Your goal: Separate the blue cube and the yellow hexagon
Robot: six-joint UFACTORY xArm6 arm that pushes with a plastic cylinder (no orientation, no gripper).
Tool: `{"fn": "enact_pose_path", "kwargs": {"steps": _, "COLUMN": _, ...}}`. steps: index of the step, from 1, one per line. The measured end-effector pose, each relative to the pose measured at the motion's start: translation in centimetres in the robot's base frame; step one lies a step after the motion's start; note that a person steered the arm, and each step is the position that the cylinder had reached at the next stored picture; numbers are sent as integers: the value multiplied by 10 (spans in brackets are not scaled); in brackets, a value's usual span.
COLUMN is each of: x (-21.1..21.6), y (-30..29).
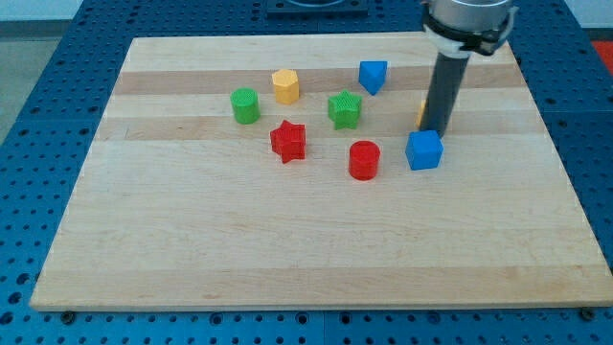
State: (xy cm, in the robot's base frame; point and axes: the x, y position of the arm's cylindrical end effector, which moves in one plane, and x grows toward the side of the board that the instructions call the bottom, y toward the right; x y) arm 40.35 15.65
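My tip (436,128), a bare rod with no claw, touches the blue cube (423,150) at right; yellow hexagon (285,85) sits upper centre.

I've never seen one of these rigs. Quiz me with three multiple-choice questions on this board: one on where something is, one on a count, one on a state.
1. Where is my tip relative to the blue cube?
A. Just above it, toward the view's top
B. Far off at the view's left
C. Below it, at the board's bottom edge

2. How many red blocks are on the board?
A. One
B. Two
C. Four

3. How do the red star and red cylinder stand?
A. Stacked
B. Touching side by side
C. Apart, bare wood between them

Answers:
1 A, the rod ends right behind the cube's top edge.
2 B, only the star and the cylinder are red.
3 C, a clear gap of board shows between them.
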Motion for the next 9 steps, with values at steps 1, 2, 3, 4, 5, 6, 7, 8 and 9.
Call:
{"fn": "enact_pose_path", "kwargs": {"steps": 1, "x": 0, "y": 13}}
{"fn": "enact_pose_path", "kwargs": {"steps": 2, "x": 0, "y": 4}}
{"fn": "enact_pose_path", "kwargs": {"steps": 3, "x": 0, "y": -12}}
{"fn": "enact_pose_path", "kwargs": {"steps": 4, "x": 0, "y": -12}}
{"fn": "enact_pose_path", "kwargs": {"steps": 5, "x": 0, "y": 3}}
{"fn": "enact_pose_path", "kwargs": {"steps": 6, "x": 0, "y": 3}}
{"fn": "enact_pose_path", "kwargs": {"steps": 7, "x": 0, "y": 3}}
{"fn": "enact_pose_path", "kwargs": {"steps": 8, "x": -2, "y": 3}}
{"fn": "enact_pose_path", "kwargs": {"steps": 9, "x": -7, "y": 3}}
